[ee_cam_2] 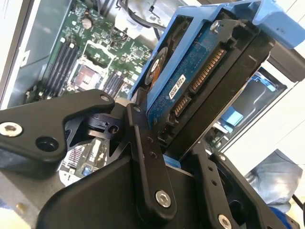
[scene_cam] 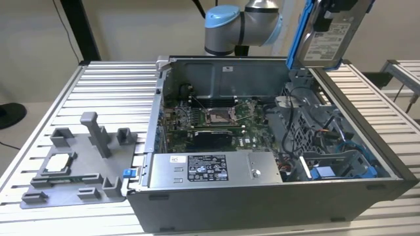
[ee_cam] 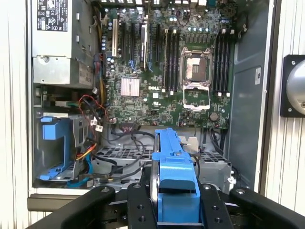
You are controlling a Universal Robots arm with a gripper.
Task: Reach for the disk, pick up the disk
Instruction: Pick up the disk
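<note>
Item: the disk, a flat metal drive in a blue plastic bracket. We find it lifted clear of the computer case, hanging above the case's far corner on the exterior view's right, label facing outward. In the second wrist view its circuit-board face and connector edge are exposed.

Hold: the gripper is clamped on the disk, its black fingers pressing the two broad sides with the blue bracket between them.

Handling, as we judge it: rigid and fairly dense for its size, so it should not flex. The metal faces look smooth and could slip; the bracket edges give better purchase. We would keep clear of the board and connector, which look fragile.

Container: the open case holds a green motherboard with an empty processor socket, a grey power supply box along the near wall, loose cables, and blue drive bays at the near corner on the exterior view's right.

Alongside: a grey fixture tray on the slatted table, carrying a small square chip.
</note>
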